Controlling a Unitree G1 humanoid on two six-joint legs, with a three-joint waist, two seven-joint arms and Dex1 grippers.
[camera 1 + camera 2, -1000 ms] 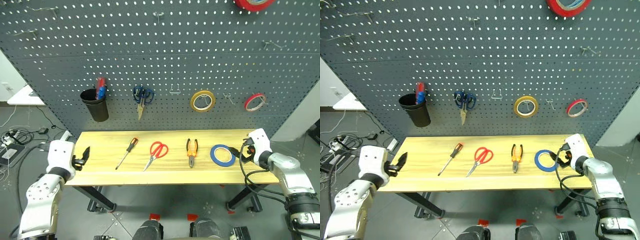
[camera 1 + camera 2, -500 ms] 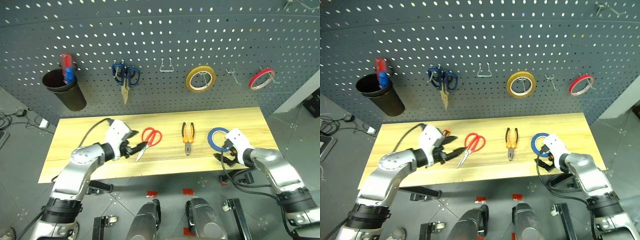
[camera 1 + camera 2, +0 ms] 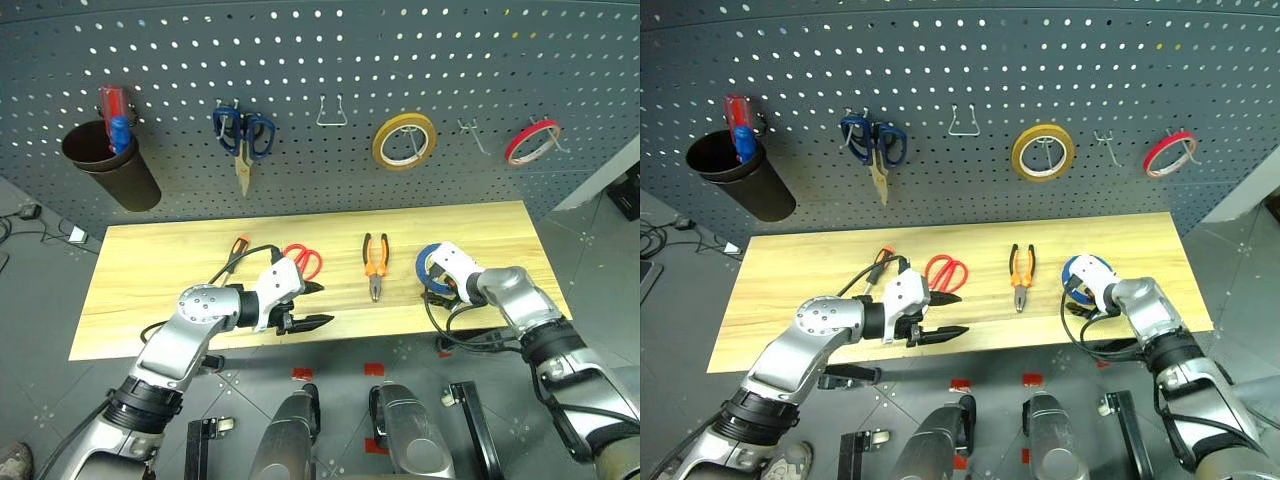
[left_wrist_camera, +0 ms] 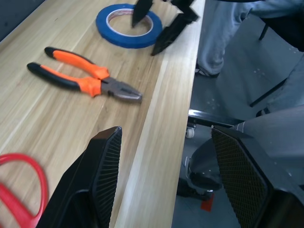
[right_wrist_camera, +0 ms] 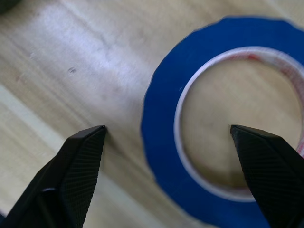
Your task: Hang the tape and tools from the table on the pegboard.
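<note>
1. Our right tool [image 5: 166,137] stood open over the blue tape [image 3: 436,270], one finger inside the white core and the other outside the ring's wall — straddling it, not yet pinching.
2. Our left tool [image 3: 308,305] was open too and held nothing; it hung at the tabletop's [image 3: 150,290] front edge, just beside the red-handled scissors [image 3: 303,262].
3. We saw the blue tape lying flat near the tabletop's right end, with the pliers [image 3: 375,264] beside it toward the middle and the screwdriver [image 3: 233,252] left of the scissors.
4. We judged the step in hand to be the first pickup — grasping the tape — since all four pieces lay on the wood and none hung on the pegboard [image 3: 330,60].
5. Next, we judged, the right tool had to close on the ring's wall, lift it clear, and carry it up to a free hook [image 3: 330,112].
</note>
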